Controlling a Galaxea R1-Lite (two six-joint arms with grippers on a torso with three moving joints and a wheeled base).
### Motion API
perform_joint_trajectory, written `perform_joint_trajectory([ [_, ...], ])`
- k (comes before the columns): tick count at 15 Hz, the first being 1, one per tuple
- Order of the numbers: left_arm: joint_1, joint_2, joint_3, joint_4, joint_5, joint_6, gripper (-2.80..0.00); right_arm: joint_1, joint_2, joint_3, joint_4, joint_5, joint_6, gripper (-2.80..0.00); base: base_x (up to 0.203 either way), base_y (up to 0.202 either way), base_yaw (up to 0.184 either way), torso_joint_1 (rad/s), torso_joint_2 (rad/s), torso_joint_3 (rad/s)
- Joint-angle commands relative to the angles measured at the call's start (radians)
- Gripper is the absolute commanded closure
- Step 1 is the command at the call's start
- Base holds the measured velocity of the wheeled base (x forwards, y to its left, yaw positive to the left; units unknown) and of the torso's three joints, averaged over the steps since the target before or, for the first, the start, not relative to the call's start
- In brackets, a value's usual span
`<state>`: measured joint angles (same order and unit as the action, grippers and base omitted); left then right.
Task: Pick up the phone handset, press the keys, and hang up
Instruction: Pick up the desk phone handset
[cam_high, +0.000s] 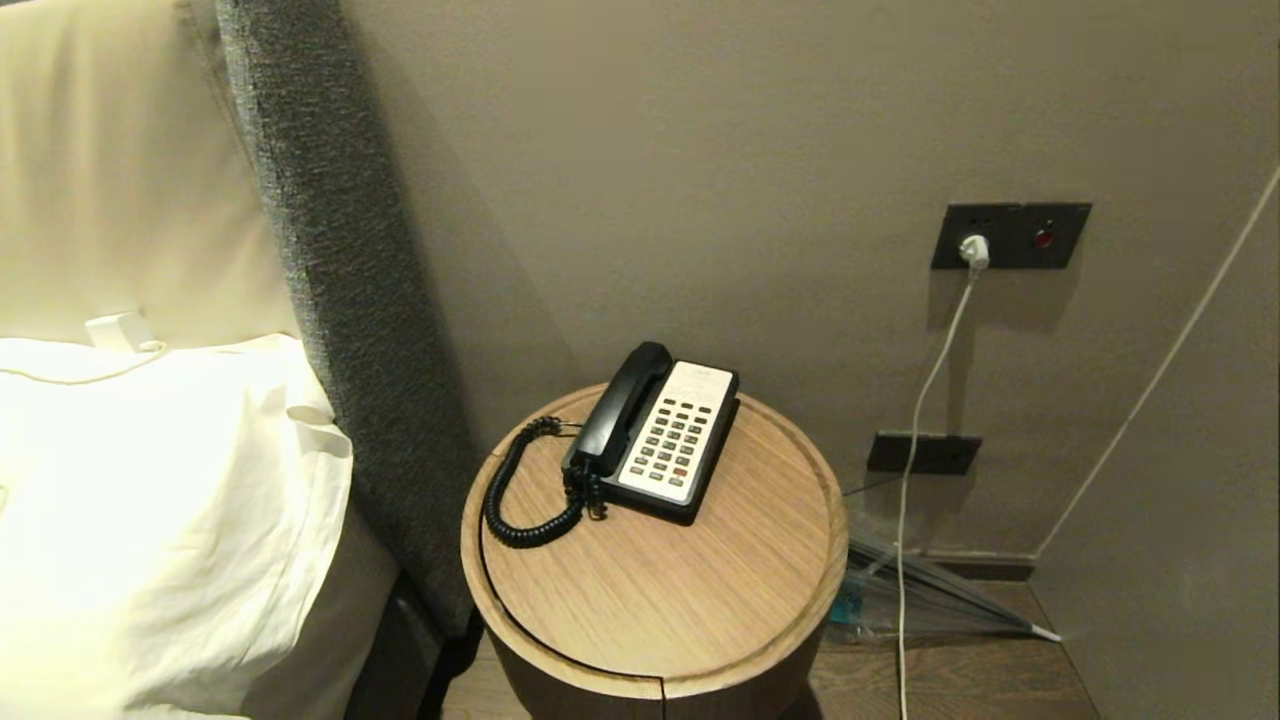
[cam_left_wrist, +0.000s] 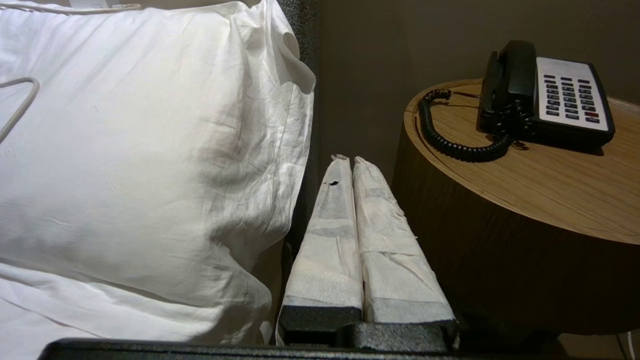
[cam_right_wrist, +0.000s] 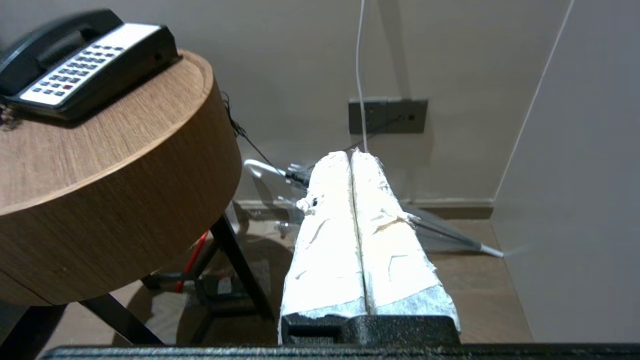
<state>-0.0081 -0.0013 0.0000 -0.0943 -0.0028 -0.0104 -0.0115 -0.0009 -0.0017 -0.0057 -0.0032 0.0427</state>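
Observation:
The black phone handset (cam_high: 620, 405) lies in its cradle on the left side of the phone base (cam_high: 672, 440), whose pale keypad (cam_high: 668, 432) faces up. Its coiled cord (cam_high: 520, 500) loops over the round wooden side table (cam_high: 690, 590). Handset (cam_left_wrist: 510, 75) and keypad (cam_left_wrist: 572, 95) also show in the left wrist view. My left gripper (cam_left_wrist: 350, 159) is shut and empty, low between the pillow and the table. My right gripper (cam_right_wrist: 350, 153) is shut and empty, low beside the table, with the handset (cam_right_wrist: 55, 37) up to its side. Neither arm shows in the head view.
A bed with a white pillow (cam_high: 150, 500) and a grey headboard (cam_high: 330, 280) stands left of the table. On the wall behind are a socket panel (cam_high: 1010, 236) with a white charger cable (cam_high: 920, 420). A folded umbrella (cam_high: 930, 590) lies on the floor to the right.

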Motion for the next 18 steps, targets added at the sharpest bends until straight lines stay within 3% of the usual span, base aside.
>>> perform_joint_trajectory([
  [1,0.000,0.001,0.038,-0.001,0.000,0.000,0.00,-0.001,0.001,0.000,0.000,0.000,0.000,0.00,0.000,0.000,0.000,0.002,0.00,-0.182],
  [18,0.000,0.001,0.038,-0.001,0.000,0.000,0.00,-0.001,0.001,0.000,0.000,0.000,0.000,0.00,0.000,0.000,0.000,0.002,0.00,-0.196],
])
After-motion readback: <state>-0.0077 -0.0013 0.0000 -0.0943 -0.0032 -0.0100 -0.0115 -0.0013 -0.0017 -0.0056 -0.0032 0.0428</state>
